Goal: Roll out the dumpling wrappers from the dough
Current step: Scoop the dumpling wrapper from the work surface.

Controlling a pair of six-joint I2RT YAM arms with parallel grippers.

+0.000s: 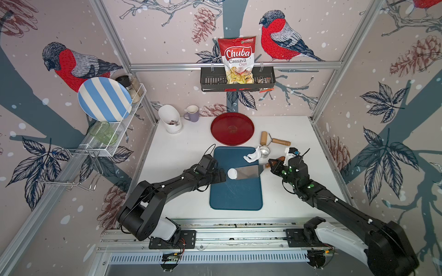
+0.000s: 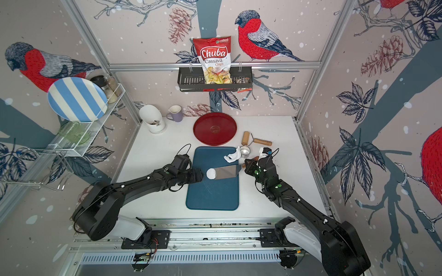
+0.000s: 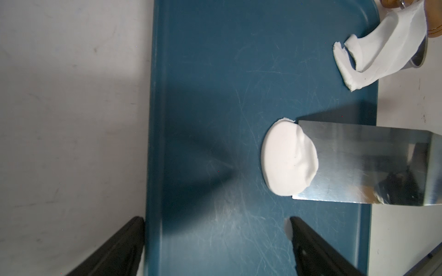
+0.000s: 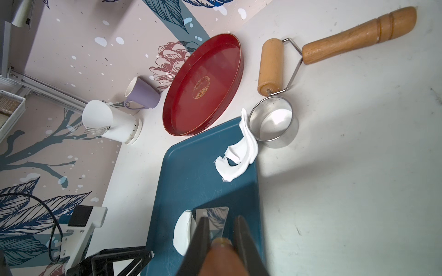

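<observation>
Sitting near the middle of the blue board (image 1: 235, 191), the dumpling wrapper (image 1: 231, 173) is a round white disc. One side of it lies up on the front edge of the shiny spatula (image 1: 248, 172). That side looks a bit wrinkled in the left wrist view. The near part of the board is bare blue with scratches, so most of the open room is there.

The dough (image 1: 252, 156) is a crumpled white scrap at the board's far right corner. It hangs past the edge and touches the steel ring (image 1: 264, 151). Just behind the ring lies the wooden roller (image 1: 272, 140). The red tray (image 1: 232, 129) sits right by the board's far edge.

A red and white bag (image 1: 236, 59) in the wall basket reads "Chuba Cassava Chips".

The left gripper (image 1: 223, 175) is spread wide with nothing in it, just beside the wrapper. The right gripper (image 1: 275, 165) is squeezed tight on the spatula's brown handle.
</observation>
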